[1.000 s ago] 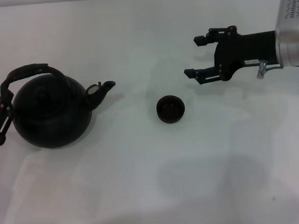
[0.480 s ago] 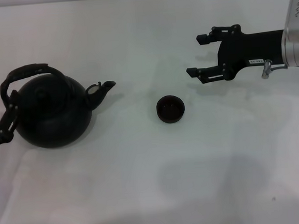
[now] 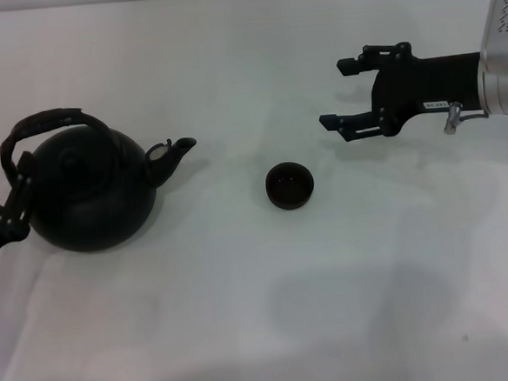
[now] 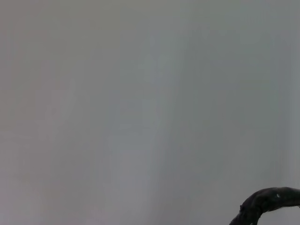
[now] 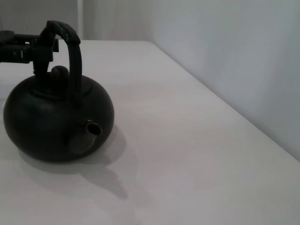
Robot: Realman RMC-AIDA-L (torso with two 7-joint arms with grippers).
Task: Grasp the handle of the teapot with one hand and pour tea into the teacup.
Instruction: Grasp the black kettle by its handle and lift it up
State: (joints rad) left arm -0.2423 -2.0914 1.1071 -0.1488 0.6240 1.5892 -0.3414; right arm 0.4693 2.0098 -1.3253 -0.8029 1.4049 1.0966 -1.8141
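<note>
**Bright, flat light with soft shadows**

The head view is evenly lit, and the white tabletop (image 3: 245,313) is nearly washed out. A faint shadow lies right of the teapot (image 3: 89,198), broader grey patches sit at lower centre. The left wrist view is mostly grey haze, with part of the teapot's dark handle in the lower right corner.

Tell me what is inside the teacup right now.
The teacup shows only a dark interior in the head view; no liquid can be made out. The teapot stands upright on the table, apart from it, so nothing is being poured.
</note>
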